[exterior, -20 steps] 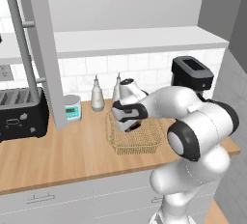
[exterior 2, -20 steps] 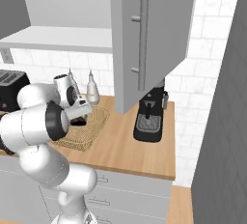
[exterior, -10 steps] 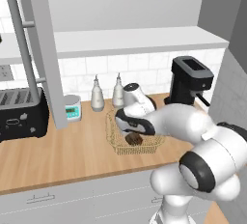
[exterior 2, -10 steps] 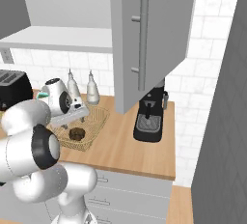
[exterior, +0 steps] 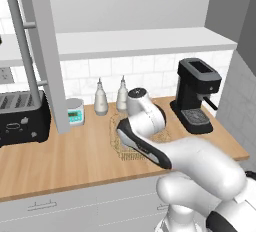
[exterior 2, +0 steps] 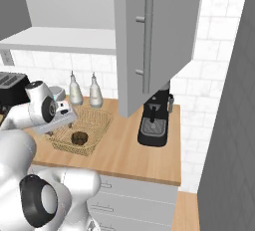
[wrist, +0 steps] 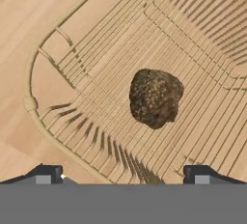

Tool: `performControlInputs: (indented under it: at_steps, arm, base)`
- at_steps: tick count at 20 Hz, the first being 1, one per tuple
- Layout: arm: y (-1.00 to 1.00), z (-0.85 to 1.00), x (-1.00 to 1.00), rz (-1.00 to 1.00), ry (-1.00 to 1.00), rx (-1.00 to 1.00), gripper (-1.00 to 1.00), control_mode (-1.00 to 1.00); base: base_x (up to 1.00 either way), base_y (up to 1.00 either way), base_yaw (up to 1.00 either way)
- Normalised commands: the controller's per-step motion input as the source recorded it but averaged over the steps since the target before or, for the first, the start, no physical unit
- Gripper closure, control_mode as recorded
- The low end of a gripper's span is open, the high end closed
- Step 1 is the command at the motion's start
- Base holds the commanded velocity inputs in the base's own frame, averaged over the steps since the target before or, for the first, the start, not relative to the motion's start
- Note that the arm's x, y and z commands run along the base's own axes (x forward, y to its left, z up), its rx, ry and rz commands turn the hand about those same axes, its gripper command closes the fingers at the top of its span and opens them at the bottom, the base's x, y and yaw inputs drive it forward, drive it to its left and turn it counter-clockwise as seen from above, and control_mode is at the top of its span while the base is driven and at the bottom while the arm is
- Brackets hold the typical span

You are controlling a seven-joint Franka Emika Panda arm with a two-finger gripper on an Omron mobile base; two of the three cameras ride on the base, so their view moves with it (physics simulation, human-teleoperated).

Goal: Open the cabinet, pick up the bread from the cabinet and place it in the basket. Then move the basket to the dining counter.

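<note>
The dark-brown bread [wrist: 155, 96] lies loose on the floor of the tan wire basket [wrist: 87, 121]. My gripper [wrist: 123, 177] hovers open just above the basket's near corner, with nothing between its fingertips [wrist: 46, 175]. From the right base view, the gripper [exterior 2: 61, 124] sits over the left rim of the basket [exterior 2: 97, 125], and the bread [exterior 2: 79, 138] rests a little to its right. My arm covers most of the basket [exterior: 119, 143] in the left base view. The cabinet door [exterior 2: 164, 26] with its long bar handle [exterior 2: 147, 43] stands swung open overhead. The dining counter is out of view.
A black coffee machine [exterior 2: 155, 120] stands on the worktop right of the basket. Two bottles [exterior: 101, 97] stand against the tile backsplash behind it. At the left are a small white scale [exterior: 75, 112] and a black toaster [exterior: 20, 116], with the other open door [exterior: 47, 51] above.
The bread has been let go and now lies in the basket. My hand has moved higher, toward the basket's left rim, and the arm has swung round.
</note>
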Motion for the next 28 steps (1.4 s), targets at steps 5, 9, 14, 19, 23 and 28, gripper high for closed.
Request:
performControlInputs:
  at_steps: [5, 9, 14, 19, 23, 28]
  arm:
    - [0.62, -0.03, -0.21, 0.17, 0.00, 0.01, -1.00, -1.00]
    - [0.37, -0.09, 0.00, 0.16, 0.00, 0.00, -1.00, -1.00]
    - [0.03, -0.29, 0.18, 0.13, 0.00, -0.03, -1.00, -1.00]
    - [0.00, -0.42, 0.19, 0.12, 0.00, -0.01, -1.00, -1.00]
    - [-0.06, -0.44, 0.11, 0.12, 0.00, 0.00, -1.00, -1.00]
    - [-0.05, -0.45, 0.04, 0.11, 0.00, 0.00, 1.00, -1.00]
  base:
    - [0.00, 0.00, 0.00]
    - [0.00, 0.00, 0.00]
    - [0.00, 0.00, 0.00]
    - [0.00, 0.00, 0.00]
    - [0.00, 0.00, 0.00]
    - [0.00, 0.00, 0.00]
